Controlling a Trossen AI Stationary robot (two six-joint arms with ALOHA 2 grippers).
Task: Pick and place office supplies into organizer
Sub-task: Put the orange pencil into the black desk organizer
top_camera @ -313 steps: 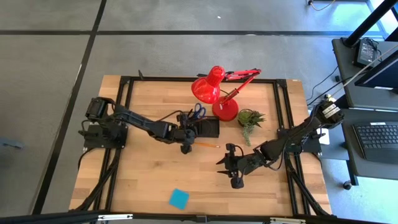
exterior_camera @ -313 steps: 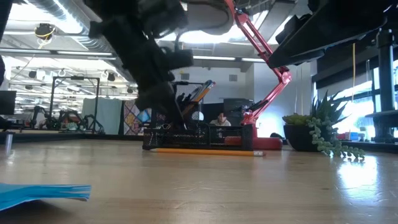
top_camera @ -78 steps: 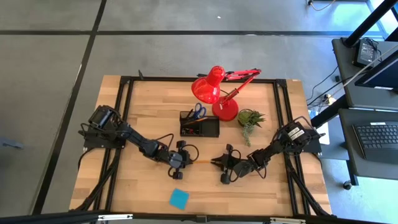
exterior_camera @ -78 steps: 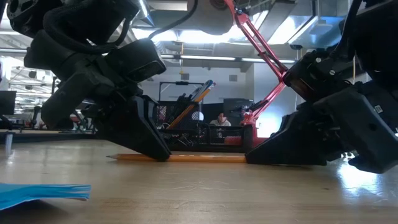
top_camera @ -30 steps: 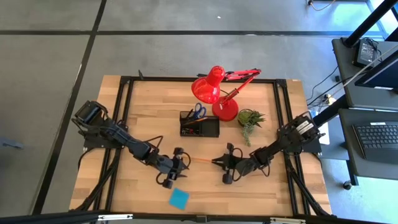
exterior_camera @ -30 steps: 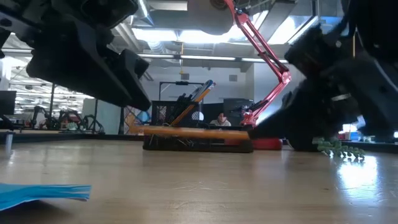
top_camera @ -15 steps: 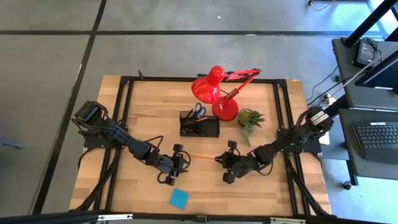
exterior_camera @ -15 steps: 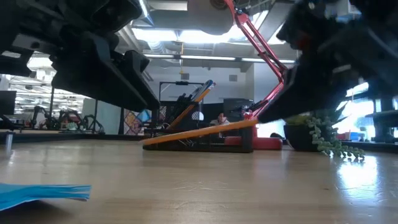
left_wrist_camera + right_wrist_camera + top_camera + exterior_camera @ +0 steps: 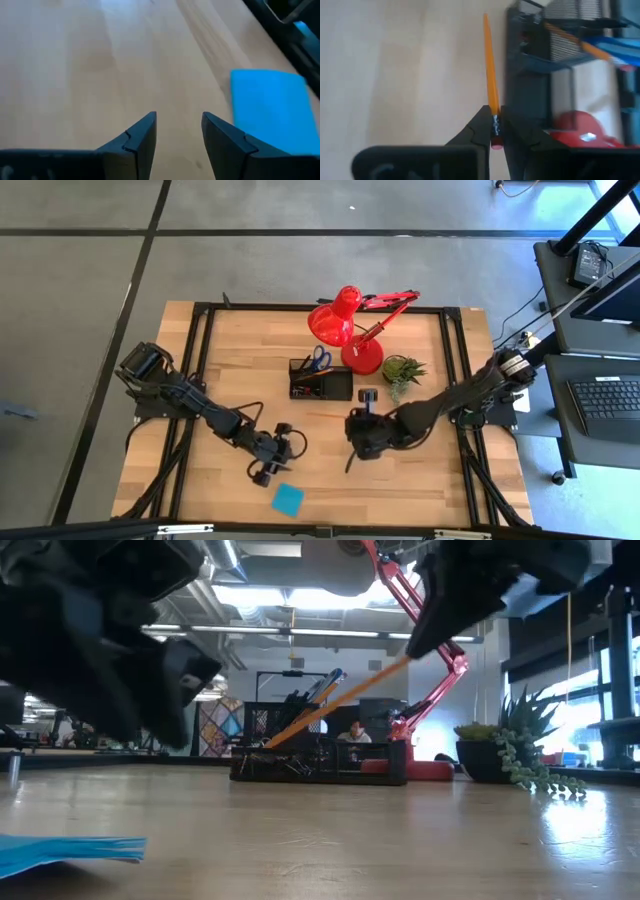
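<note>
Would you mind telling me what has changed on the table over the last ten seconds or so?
The orange pencil has left the table: the right gripper now pinches its eraser end and holds it up with the tip slanting down in front of the organizer. The left gripper let go and drew back, open, near the blue sticky-note pad. Pad, lamp and plant stayed put.
</note>
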